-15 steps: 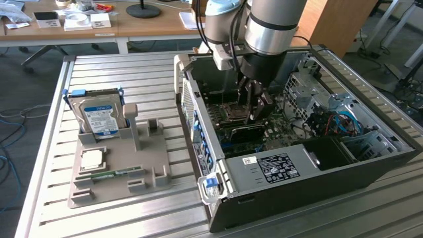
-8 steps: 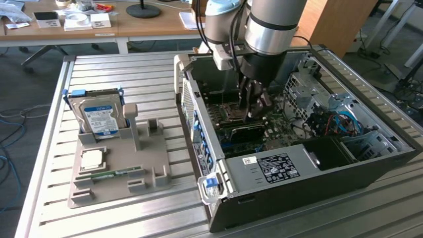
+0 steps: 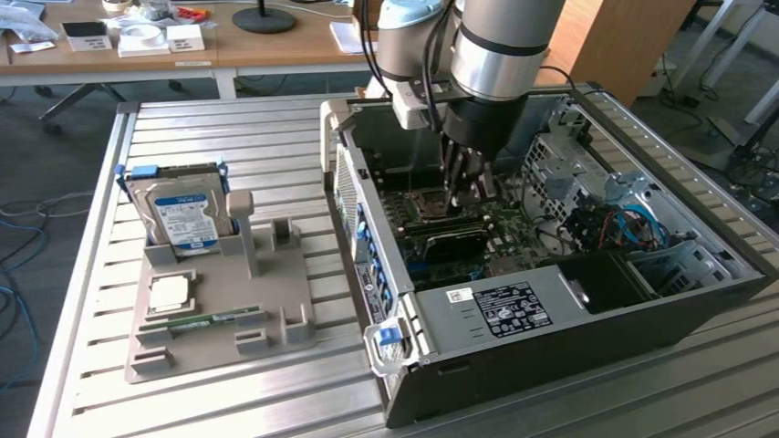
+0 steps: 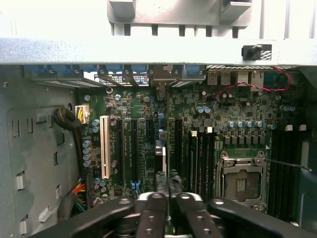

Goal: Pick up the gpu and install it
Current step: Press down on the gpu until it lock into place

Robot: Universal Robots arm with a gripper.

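Outwardly, in the exterior view, the gripper (image 3: pixel 469 196) reached down into the open computer case (image 3: pixel 548 356) on the slatted table (image 3: pixel 244 137). The gpu (image 3: pixel 453 242) sat just below its fingers, dark against the motherboard. At the exterior view's left, a hard drive (image 3: pixel 182 214) stood in a grey holder (image 3: pixel 207 319).

In the wrist view, the gripper (image 4: pixel 167 179) had its fingers drawn narrow, tips nearly together. They sat right at the gpu (image 4: pixel 159 154), seen edge-on among the expansion slots of the motherboard (image 4: pixel 223 114). Whether they pinched the card could not be told.
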